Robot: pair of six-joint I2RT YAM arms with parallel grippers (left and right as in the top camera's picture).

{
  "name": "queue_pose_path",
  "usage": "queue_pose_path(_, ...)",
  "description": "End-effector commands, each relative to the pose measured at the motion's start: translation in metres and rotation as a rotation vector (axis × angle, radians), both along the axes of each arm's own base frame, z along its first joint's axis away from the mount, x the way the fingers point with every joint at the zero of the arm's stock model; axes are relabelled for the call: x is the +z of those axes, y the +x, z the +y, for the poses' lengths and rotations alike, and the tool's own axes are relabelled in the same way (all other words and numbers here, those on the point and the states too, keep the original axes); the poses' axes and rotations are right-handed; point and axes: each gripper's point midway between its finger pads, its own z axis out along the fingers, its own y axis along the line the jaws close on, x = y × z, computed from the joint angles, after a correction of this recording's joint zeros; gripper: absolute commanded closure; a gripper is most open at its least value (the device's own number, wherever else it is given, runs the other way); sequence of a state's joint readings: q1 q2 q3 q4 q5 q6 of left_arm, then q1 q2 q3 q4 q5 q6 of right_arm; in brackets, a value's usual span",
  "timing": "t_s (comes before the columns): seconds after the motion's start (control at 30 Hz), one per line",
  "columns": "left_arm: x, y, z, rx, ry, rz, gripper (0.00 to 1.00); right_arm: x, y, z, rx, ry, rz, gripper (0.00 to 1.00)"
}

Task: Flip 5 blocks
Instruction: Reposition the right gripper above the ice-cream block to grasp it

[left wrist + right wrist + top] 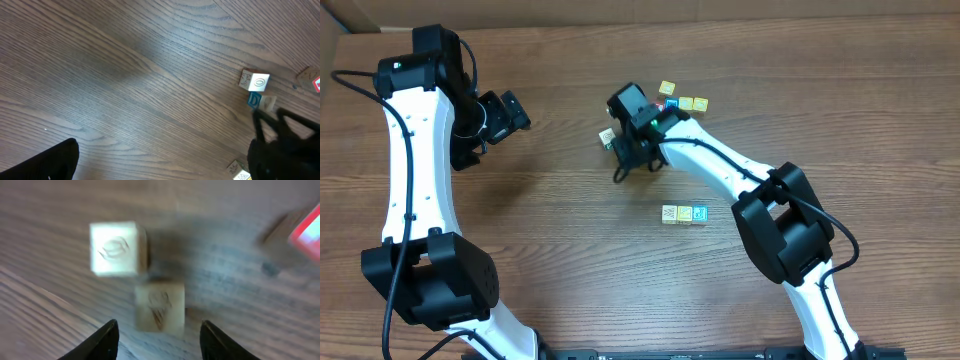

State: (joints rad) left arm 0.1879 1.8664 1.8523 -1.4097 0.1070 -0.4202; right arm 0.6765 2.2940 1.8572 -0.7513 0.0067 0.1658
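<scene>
right fingers (107, 342) apart (blurry) | whitish block (160, 306) just beyond tips, ungripped | second block (116, 248) at its 11 o'clock | left fingers (50, 162) wide open

The tabletop (550, 200) is brown with darker wood grain. The first cream block (116, 247) bears a faint brown line drawing; the second cream block (160, 306), just beside it, bears another. Farther from the first cream block, a blurred cube (306, 230) shows red.
</scene>
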Motion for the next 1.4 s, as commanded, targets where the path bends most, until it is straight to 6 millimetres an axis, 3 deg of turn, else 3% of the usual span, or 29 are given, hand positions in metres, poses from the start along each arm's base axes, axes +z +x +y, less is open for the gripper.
queue_pose_path(0.0, -0.004, 0.001, 0.001, 0.004, 0.004, 0.012, 0.00, 0.045, 0.015, 0.018, -0.008, 0.079, -0.054, 0.45)
queue_pose_path(0.13, -0.004, 0.001, 0.001, 0.004, 0.004, 0.012, 0.00, 0.064, 0.008, 0.023, -0.007, 0.110, -0.008, 0.43)
queue_pose_path(0.23, -0.004, 0.001, 0.001, 0.004, 0.004, 0.012, 0.00, 0.063, 0.004, 0.019, -0.012, 0.097, 0.015, 0.39)
queue_pose_path(0.43, -0.004, 0.001, 0.001, 0.004, 0.004, 0.012, 0.00, 0.033, -0.003, 0.009, -0.018, 0.057, 0.087, 0.30)
queue_pose_path(0.53, -0.004, 0.001, 0.001, 0.004, 0.004, 0.012, 0.00, 0.027, -0.006, 0.007, -0.019, 0.047, 0.099, 0.17)
queue_pose_path(0.7, -0.004, 0.001, 0.001, 0.004, 0.004, 0.012, 0.00, 0.017, -0.004, 0.006, -0.023, 0.048, 0.091, 0.11)
queue_pose_path(0.83, -0.004, 0.001, 0.001, 0.004, 0.004, 0.012, 0.00, 0.005, -0.001, -0.002, -0.042, 0.018, 0.078, 0.26)
queue_pose_path(1.03, -0.004, 0.001, 0.001, 0.004, 0.004, 0.012, 0.00, -0.012, 0.005, -0.003, -0.052, 0.019, 0.031, 0.29)
queue_pose_path(1.37, -0.004, 0.001, 0.001, 0.004, 0.004, 0.012, 0.00, -0.017, 0.020, 0.001, -0.066, 0.045, -0.049, 0.41)
